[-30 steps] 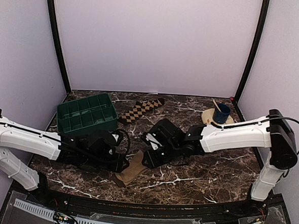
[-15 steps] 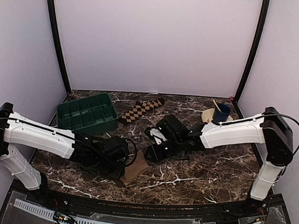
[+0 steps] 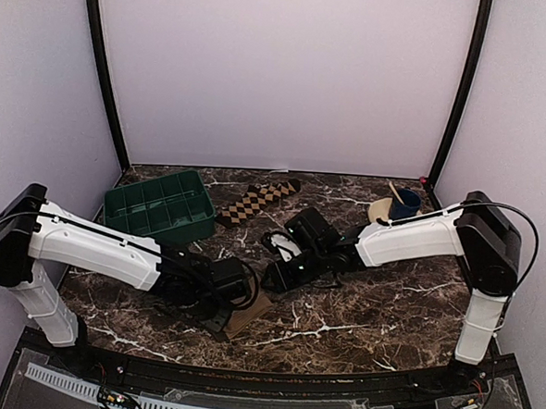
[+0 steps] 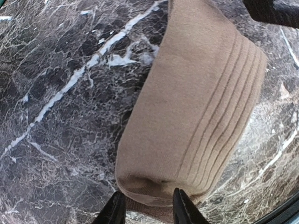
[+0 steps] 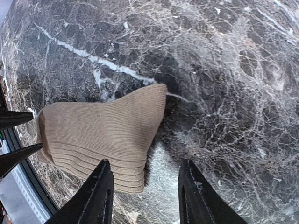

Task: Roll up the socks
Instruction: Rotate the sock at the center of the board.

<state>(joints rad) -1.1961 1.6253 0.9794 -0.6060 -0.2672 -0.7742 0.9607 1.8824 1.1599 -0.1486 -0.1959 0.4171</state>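
Left tool [image 4: 147, 193]: fingers part open at the near, folded end of the tan sock [image 4: 196, 102]. No pinch on the fabric yet; any contact would sit right at the bottom edge of the left wrist view, so not fully sure.

Tan sock: on the tabletop [image 3: 378, 304], front centre, just ahead of the left wrist. It is doubled over, with the ribbed cuff band on top and a rounded fold at the end by the left tool. Top view shows only a small tan wedge of it past the left arm.

Right tool [image 5: 145, 164]: fingers spread wide, nothing between them but bare marble and the cuff corner of the tan sock. One finger overlaps the sock's cuff edge in the right wrist view; cannot tell if it touches. This tool sits just beyond the sock's far end, tip pointing at the left tool, and the two are near each other.

Checkered sock [image 3: 259, 199]: lying flat and stretched out diagonally at the back of the tabletop, just right of the green tray [image 3: 159, 207], well apart from both tools.

Back right corner: blue cup [image 3: 404, 207] standing on a tan plate [image 3: 381, 211], with a stick leaning out of the cup.
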